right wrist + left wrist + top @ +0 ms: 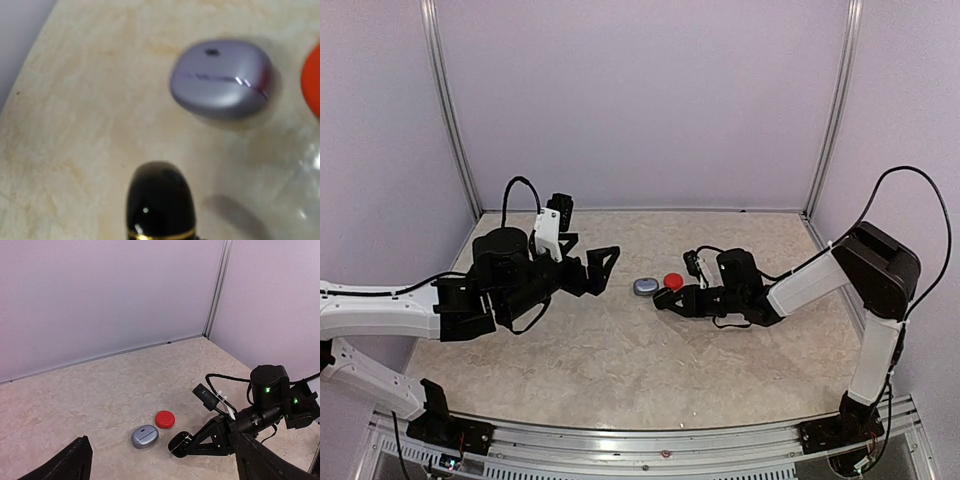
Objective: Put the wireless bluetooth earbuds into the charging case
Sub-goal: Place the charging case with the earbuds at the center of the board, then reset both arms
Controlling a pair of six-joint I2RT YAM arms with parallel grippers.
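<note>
Left hand (605, 268) wide open, empty | right hand (667, 298) seemingly closed on black case (160, 200) | grey case (645, 287), red case (672, 281) lidded, mid-frame on bench (620, 380) | earbuds: I see none; insertion unconfirmed

Beige marbled tabletop (620, 370), pale lilac walls (650, 100), aluminium corner posts (832, 105).

Top cam's up high at the near edge, looking down over the table (620, 370) toward the back wall (640, 100). Left wrist cam looks across from mid-distance, right wrist cam's super close. All three share the silver-grey case (645, 286).
</note>
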